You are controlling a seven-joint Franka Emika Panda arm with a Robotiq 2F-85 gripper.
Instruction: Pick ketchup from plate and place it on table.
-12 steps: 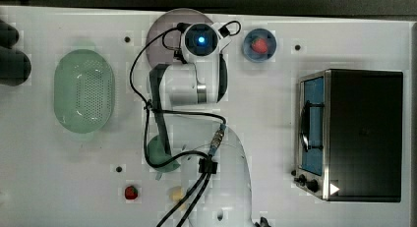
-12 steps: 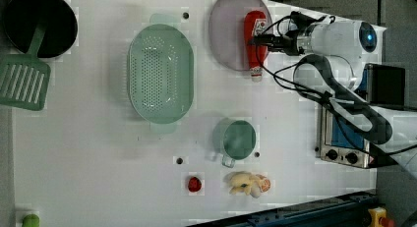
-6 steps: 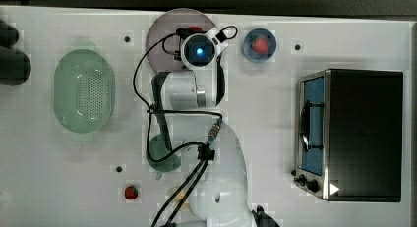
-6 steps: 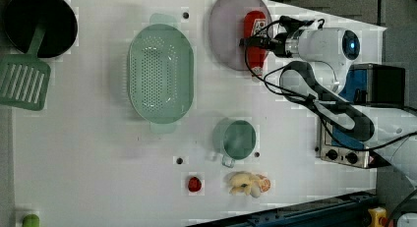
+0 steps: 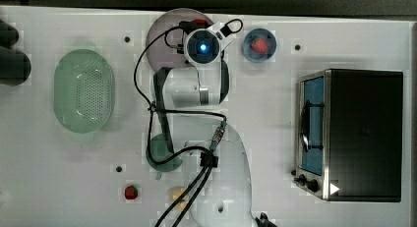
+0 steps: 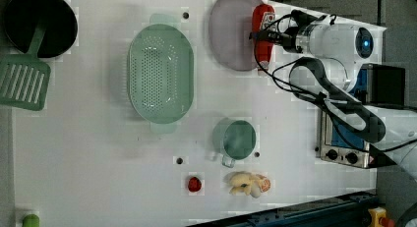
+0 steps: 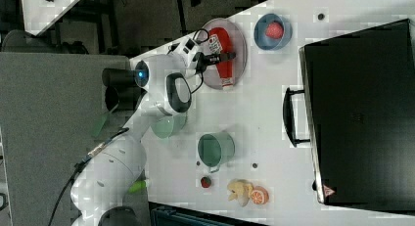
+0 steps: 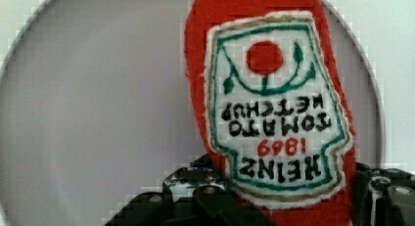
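**Pincer straddling the ketchup on the plate, grasp not yet lifting.**

The small elongated red plush ketchup bottle [image 6: 264, 39] with its stitched white-and-dark label is lying flat on the large round pale mauve-grey plate [image 6: 230, 35], toward the plate's 3 o'clock edge in the left view, one end overhanging the rim. The dark pincer [image 8: 293, 196] is sitting closed around the bottle, one finger [image 8: 195, 192] on each flank at the label's lower end; the pads are already pressing it. The fabric surface suggests a light, soft, compressible body with good friction and nothing fragile, so a hold across the narrow width near mid-length looks soundest. Bare white worktop [image 6: 98, 153] is lying at 6 o'clock of the plate in the left view, above the green mug [image 6: 235, 139].
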